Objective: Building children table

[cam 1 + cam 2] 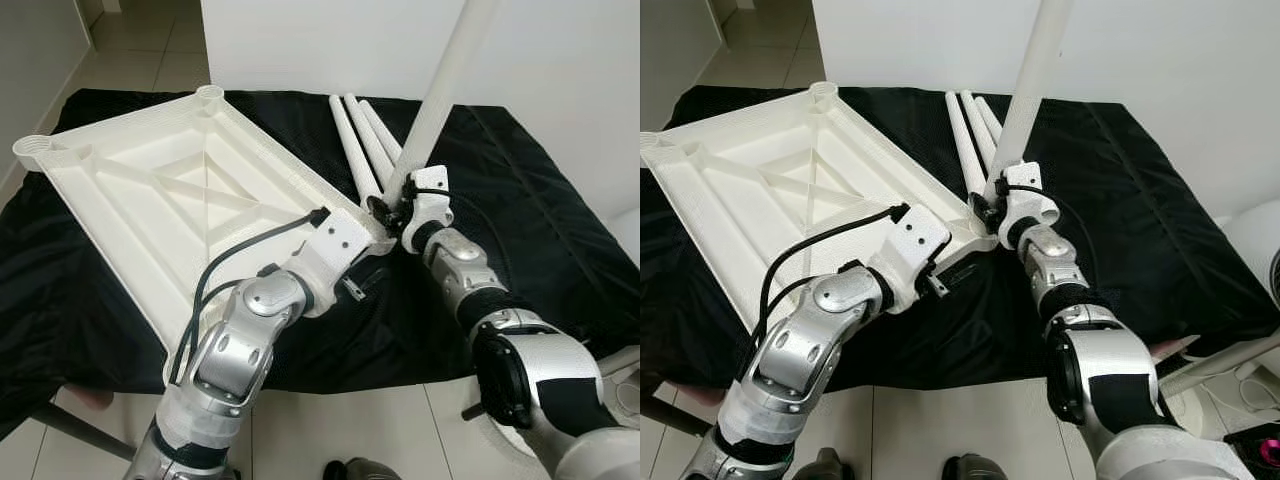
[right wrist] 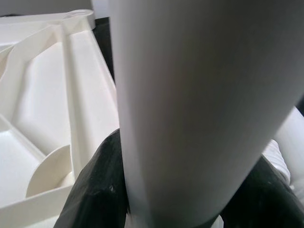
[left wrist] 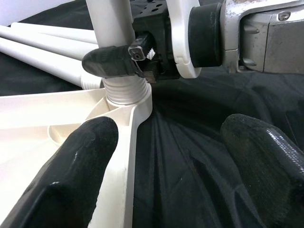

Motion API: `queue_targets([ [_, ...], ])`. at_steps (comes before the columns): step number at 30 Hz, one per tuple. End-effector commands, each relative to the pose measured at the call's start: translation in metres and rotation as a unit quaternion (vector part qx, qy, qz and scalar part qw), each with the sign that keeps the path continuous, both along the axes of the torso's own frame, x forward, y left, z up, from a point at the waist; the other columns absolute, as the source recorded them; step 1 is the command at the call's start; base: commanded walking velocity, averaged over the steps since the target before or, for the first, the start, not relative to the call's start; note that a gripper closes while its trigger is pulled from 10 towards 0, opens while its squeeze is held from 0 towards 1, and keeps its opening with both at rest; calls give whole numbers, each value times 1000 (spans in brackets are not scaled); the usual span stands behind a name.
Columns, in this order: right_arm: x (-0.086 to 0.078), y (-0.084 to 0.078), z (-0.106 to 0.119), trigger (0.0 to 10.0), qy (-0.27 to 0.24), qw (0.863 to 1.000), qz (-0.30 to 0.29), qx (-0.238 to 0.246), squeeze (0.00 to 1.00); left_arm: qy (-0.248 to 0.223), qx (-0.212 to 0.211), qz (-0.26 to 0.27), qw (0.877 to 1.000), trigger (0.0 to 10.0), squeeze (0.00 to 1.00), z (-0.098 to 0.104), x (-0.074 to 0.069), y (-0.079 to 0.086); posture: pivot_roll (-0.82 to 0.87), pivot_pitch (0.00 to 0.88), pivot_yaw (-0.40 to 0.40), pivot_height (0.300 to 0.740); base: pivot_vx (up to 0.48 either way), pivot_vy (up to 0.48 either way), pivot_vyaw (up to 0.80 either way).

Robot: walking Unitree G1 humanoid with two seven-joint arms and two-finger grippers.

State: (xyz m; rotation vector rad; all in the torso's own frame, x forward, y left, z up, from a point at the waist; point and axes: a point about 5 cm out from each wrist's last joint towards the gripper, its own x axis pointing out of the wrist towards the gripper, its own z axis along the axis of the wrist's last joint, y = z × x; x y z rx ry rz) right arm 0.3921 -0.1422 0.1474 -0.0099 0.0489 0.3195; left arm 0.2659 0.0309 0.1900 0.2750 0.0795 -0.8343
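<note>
1. Right pincer (image 1: 392,208) clamped on the upright white leg (image 1: 440,95), low on the tube, just above its threaded end; black fingers (image 2: 97,190) pressed against both sides of the tube in the right wrist view.
2. Leg rising at a slight tilt from frame centre to the top edge right of centre, threaded end seated in the near-right corner socket (image 3: 124,97) of the upturned table panel (image 1: 150,190).
3. Left pincer (image 3: 166,166) spread apart, gripping nothing: one finger (image 3: 71,175) hovering over the panel's corner rim, the other over the black cloth (image 1: 520,190); whether the first touches the rim cannot be told.
4. Left arm's white wrist housing (image 1: 335,250) at frame centre, just beside the same corner, black cable looping back along the forearm.
5. White panel lying underside up on the cloth, filling the upper left and centre left of the frame; ribbed, with a crossed brace in the middle and open round sockets at the far corners.
6. Three spare legs (image 1: 360,140) lying side by side on the cloth at upper centre, just behind the held leg, close to the panel's right edge.
7. Cloth-draped tabletop spanning the frame, tiled floor (image 1: 350,430) along the bottom, white wall (image 1: 300,40) at the top.
</note>
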Motion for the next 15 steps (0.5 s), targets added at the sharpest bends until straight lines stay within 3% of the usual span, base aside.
queue_targets([
  [1,-8,-4,-25,10000,55,998,-31,17,0,-8,-7,23,1000,10000,0,2,-1,-1,44,53,-66,740,0,0,0],
  [15,-9,14,-30,10000,68,986,-148,38,0,-7,-7,21,1000,10000,0,1,-3,-2,49,42,-78,740,0,0,0],
])
